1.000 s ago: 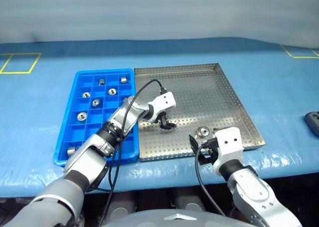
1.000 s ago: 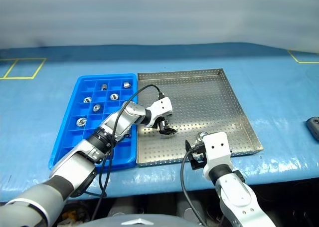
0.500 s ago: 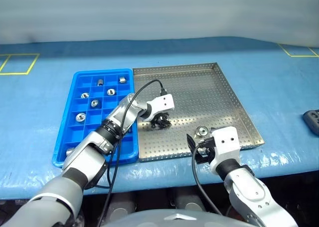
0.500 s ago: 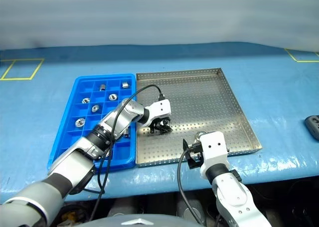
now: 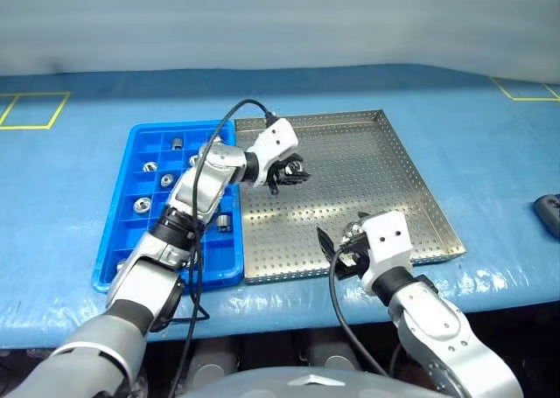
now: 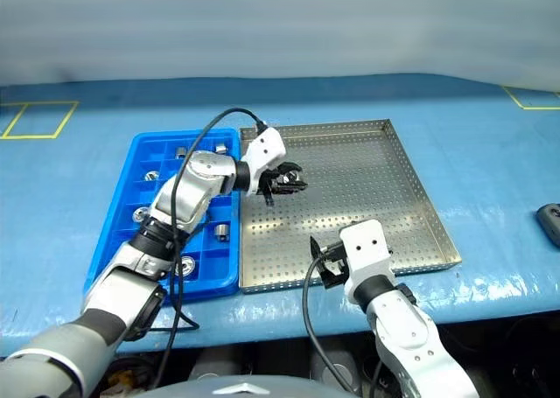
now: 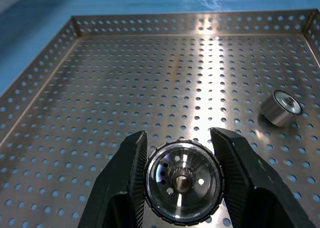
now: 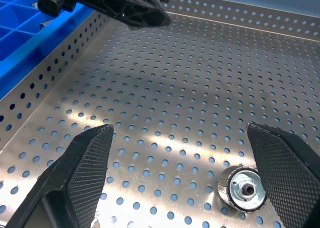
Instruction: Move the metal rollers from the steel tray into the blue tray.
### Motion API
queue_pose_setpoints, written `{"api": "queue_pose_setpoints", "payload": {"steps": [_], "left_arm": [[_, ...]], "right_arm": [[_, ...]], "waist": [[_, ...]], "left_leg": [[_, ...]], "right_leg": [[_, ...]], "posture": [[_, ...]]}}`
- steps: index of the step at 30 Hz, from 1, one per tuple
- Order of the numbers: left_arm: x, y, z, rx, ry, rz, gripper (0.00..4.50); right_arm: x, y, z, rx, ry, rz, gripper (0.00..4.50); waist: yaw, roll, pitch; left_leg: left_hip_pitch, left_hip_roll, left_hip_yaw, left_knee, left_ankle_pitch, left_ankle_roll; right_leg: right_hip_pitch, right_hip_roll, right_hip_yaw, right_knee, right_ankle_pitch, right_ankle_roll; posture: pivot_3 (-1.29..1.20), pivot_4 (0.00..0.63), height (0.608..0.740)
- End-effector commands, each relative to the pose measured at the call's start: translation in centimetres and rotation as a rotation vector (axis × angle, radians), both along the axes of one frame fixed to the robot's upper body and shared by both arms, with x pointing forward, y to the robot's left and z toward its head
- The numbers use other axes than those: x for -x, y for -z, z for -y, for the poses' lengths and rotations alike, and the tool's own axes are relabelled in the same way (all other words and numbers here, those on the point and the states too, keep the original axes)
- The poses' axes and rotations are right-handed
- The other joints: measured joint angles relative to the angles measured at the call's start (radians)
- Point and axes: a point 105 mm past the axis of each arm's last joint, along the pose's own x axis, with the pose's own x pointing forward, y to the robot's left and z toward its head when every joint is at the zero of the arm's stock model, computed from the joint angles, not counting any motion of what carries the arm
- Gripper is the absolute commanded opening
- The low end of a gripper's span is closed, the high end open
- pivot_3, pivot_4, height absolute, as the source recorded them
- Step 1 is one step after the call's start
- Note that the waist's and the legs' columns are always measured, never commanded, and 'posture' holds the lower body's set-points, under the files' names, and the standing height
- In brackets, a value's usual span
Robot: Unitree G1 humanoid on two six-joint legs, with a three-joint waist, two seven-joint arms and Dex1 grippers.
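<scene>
From the head view, the left end effector [image 5: 289, 174] hangs above the steel tray [image 5: 411, 197], clamped on one of the metal rollers; the blue tray [image 5: 122, 232] lies just to its left, several cells already filled.

In the left wrist view, that held roller [image 7: 182, 180] sits between the fingers [image 7: 125, 183], gripped across its curved wall (likely hard, smooth, slippery); open tray floor lies ahead.

In the right wrist view, the right end effector [image 8: 192, 175] stands wide; the loose roller [image 8: 243, 188] rests between its fingers, near one, with the rim far behind.
</scene>
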Motion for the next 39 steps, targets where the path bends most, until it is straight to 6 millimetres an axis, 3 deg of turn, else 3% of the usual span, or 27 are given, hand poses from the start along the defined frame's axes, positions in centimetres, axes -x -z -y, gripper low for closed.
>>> {"api": "queue_pose_setpoints", "payload": {"steps": [1,10,21,39], "left_arm": [[0.2,-2.4,-1.5,0.088,-0.109,0.093,1.74],[0.8,-2.8,-6.4,0.091,-0.385,0.198,1.74],[2.6,0.0,-10.3,0.031,-0.591,0.142,1.74],[3.1,3.5,-11.5,-0.028,-0.65,0.007,1.74]], "right_arm": [[-0.3,-0.4,-0.8,-0.008,-0.056,0.014,4.5],[-1.9,-0.5,-3.5,0.0,-0.234,0.02,4.5],[-2.5,-0.7,-6.3,-0.007,-0.384,0.027,4.5],[-2.3,-0.6,-6.2,-0.013,-0.366,0.025,4.5]], "waist": [[0.007,-0.001,0.0],[0.063,-0.004,0.003],[0.109,-0.006,0.005],[0.121,-0.006,0.005]], "left_leg": [[0.0,0.0,0.0,0.0,0.0,0.0],[0.001,-0.001,0.0,0.001,0.0,0.0],[0.0,-0.001,-0.002,0.0,0.0,0.0],[0.0,-0.001,-0.002,0.0,0.0,0.0]], "right_leg": [[0.0,0.0,0.0,0.0,0.0,0.001],[0.001,-0.001,-0.001,0.0,0.0,0.001],[0.001,-0.002,-0.003,-0.001,0.0,-0.001],[0.001,-0.003,-0.004,-0.001,-0.001,-0.002]], "posture": [[0.01,0.15,0.74],[0.13,0.15,0.74],[0.2,0.15,0.74],[0.17,0.15,0.74]]}}
